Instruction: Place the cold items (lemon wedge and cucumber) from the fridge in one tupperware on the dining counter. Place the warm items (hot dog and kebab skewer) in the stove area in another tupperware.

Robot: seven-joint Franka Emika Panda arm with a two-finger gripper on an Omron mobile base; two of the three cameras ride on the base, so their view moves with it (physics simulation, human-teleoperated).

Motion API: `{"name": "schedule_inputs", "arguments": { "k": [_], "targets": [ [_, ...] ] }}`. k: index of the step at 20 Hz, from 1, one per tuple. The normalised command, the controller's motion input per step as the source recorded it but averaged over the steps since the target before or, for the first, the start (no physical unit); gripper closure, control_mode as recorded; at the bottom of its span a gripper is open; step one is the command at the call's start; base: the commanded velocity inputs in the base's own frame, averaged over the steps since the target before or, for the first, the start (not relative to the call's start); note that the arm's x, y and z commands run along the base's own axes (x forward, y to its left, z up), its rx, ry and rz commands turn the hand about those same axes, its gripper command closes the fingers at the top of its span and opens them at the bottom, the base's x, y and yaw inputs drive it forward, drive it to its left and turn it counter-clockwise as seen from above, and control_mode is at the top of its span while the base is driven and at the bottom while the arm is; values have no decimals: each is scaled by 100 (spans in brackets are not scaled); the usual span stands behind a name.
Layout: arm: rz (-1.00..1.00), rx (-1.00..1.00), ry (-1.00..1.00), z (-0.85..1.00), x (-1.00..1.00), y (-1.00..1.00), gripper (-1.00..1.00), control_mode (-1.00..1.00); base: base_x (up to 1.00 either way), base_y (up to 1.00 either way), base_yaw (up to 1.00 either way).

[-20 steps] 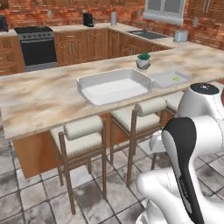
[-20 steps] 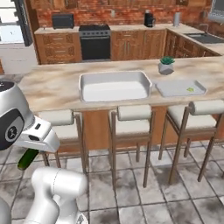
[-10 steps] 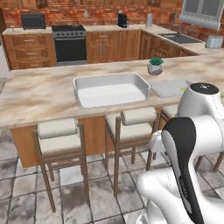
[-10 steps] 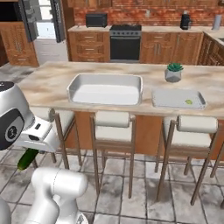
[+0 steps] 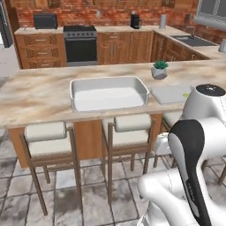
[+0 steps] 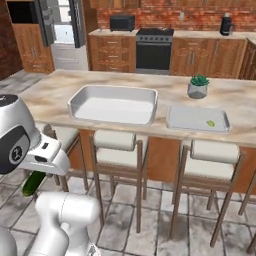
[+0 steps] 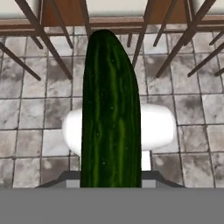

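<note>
My gripper [image 7: 111,183] is shut on the cucumber [image 7: 111,109], a glossy dark green cylinder pointing away over the tiled floor. From the right base, the cucumber [image 6: 34,183] hangs below the gripper [image 6: 44,167], low and left of the stools. On the dining counter [image 5: 35,95] sits a wide white tupperware [image 5: 108,92] [image 6: 114,104]. To its right a flatter grey container [image 6: 197,119] [image 5: 170,93] holds the lemon wedge [image 6: 210,123] [image 5: 186,94]. The fridge [image 6: 62,25] stands open at far left, and the stove [image 5: 80,42] [image 6: 154,47] is at the back wall. The hot dog and kebab skewer are out of view.
Three cushioned stools [image 5: 44,134] [image 6: 117,142] stand tucked under the counter's near edge, between me and it. A small potted plant [image 5: 159,70] [image 6: 198,87] sits behind the grey container. A black microwave [image 5: 45,20] and a kettle [image 5: 135,20] are on the back counter.
The whole picture has swung as the base moved: the stove and back wall slid rightward and the counter now faces me squarely. The cucumber stays in the gripper.
</note>
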Motion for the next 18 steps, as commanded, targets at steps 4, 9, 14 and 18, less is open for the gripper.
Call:
{"name": "schedule_inputs", "arguments": {
  "k": [4, 9, 14, 18],
  "targets": [
    [0, 0, 0, 0, 0, 0, 100, 100, 67, 0, 0],
    [0, 0, 0, 0, 0, 0, 100, 100, 68, 1, -1],
    [0, 0, 0, 0, 0, 0, 100, 100, 72, 3, -3],
    [0, 0, 0, 0, 0, 0, 100, 100, 33, 2, -1]
  ]
}}
